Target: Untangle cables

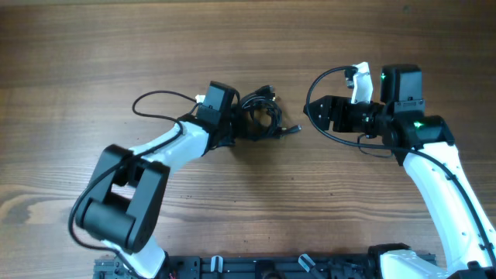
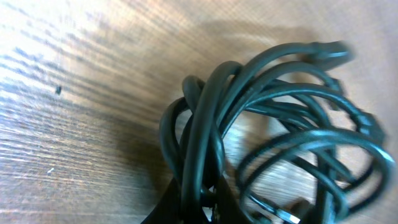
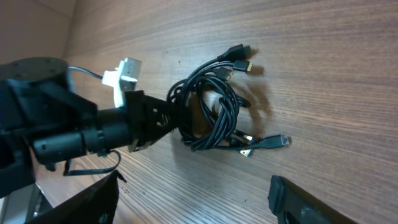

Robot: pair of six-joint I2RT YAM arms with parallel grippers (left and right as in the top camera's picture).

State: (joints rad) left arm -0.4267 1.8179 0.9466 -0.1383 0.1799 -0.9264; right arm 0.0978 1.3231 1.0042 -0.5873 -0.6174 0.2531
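Overhead, I see the thin black cables [image 1: 262, 116] as one knotted bundle of loops lying on the brown wood-grain table [image 1: 116, 46], about mid-table, between my two arms. A few small plug ends poke out of the top of the bundle, and one loose cord end [image 1: 294, 129] trails out toward the right arm. The left gripper [image 1: 235, 124] is pushed into the bundle's left edge. The right gripper [image 1: 313, 113] sits near the other side, apart from the bundle and pointing at it.

The left wrist view gives me what overhead hides. Up close, the cords are glossy and round, running side by side and crossing in overlapping loops. The left fingers [image 2: 186, 208], dark at the bottom edge, are together and clamped on a band of strands at the coil's left side. The picture is blurred.

The right wrist view shows the whole bundle from the side. Two dark plugs [image 3: 239, 53] stick out at its far end, and a silver-tipped plug [image 3: 283, 140] lies flat on the wood. The right fingers [image 3: 99, 199] stand wide apart with only bare table between them.
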